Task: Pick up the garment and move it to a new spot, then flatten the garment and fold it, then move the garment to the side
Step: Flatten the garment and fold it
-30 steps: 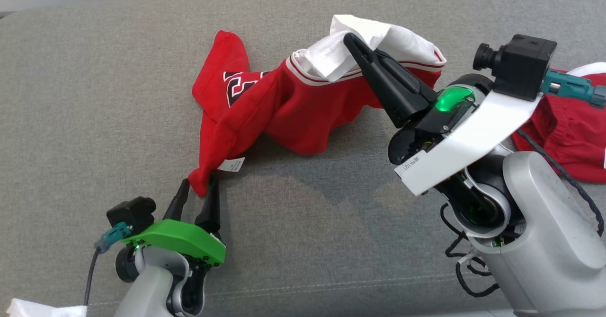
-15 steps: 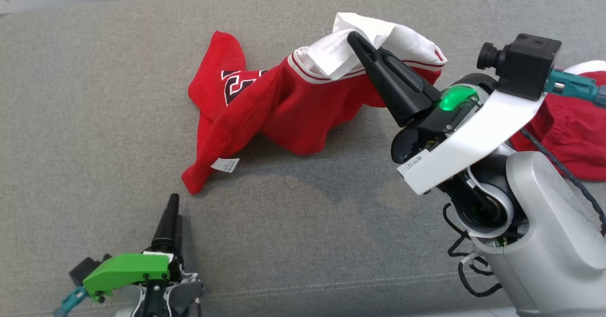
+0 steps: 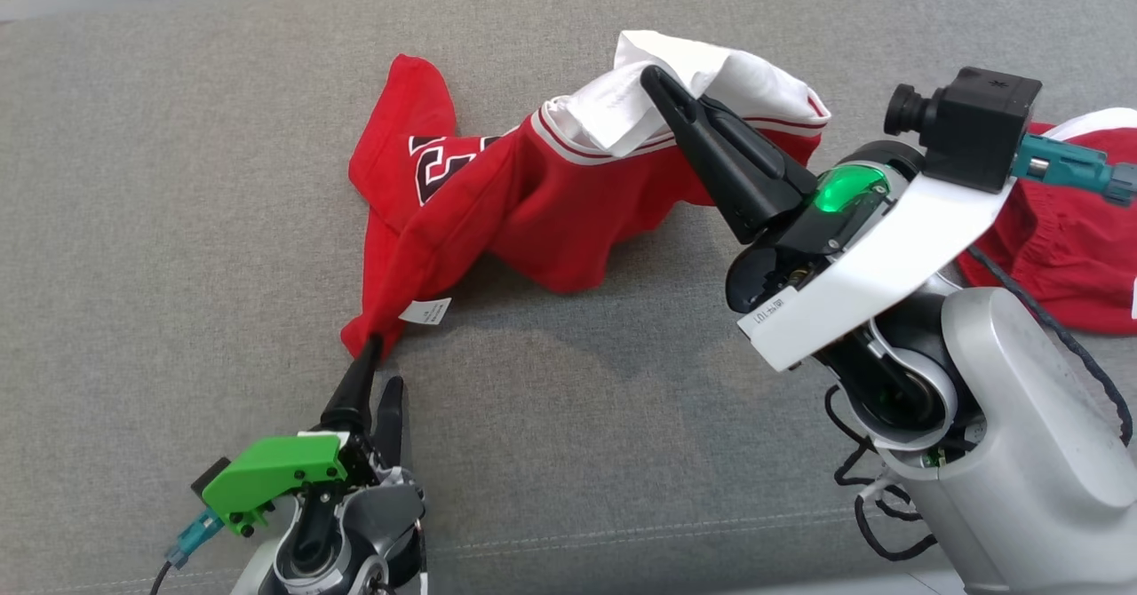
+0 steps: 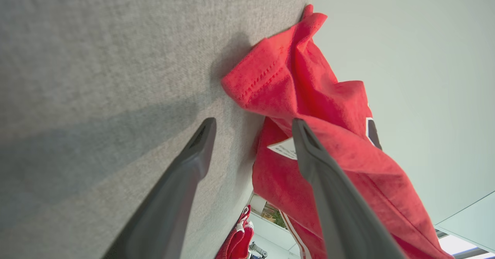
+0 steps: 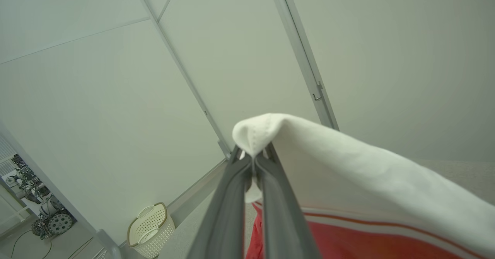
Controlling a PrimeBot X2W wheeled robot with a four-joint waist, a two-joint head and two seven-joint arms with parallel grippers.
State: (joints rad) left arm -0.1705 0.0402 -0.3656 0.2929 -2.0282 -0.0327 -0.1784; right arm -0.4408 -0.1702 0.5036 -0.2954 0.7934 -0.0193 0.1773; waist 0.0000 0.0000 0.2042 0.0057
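The garment is a red jersey with black-and-white lettering and a white section, lying crumpled on the grey cushion. My right gripper is shut on the raised white part, and in the right wrist view the gripper pinches a white fold of the garment. My left gripper is open at the garment's lower corner, one fingertip touching the red cloth. In the left wrist view that gripper straddles the hemmed corner of the garment, which lies just past the tips.
A second red piece of clothing lies at the right edge, behind my right arm. The right wrist view shows a white laundry basket on the floor by a pale wall. Bare grey cushion stretches to the left and front.
My left gripper pulled back from the lower corner toward the lower left, then came forward again to the corner, still open. The right gripper kept its hold.
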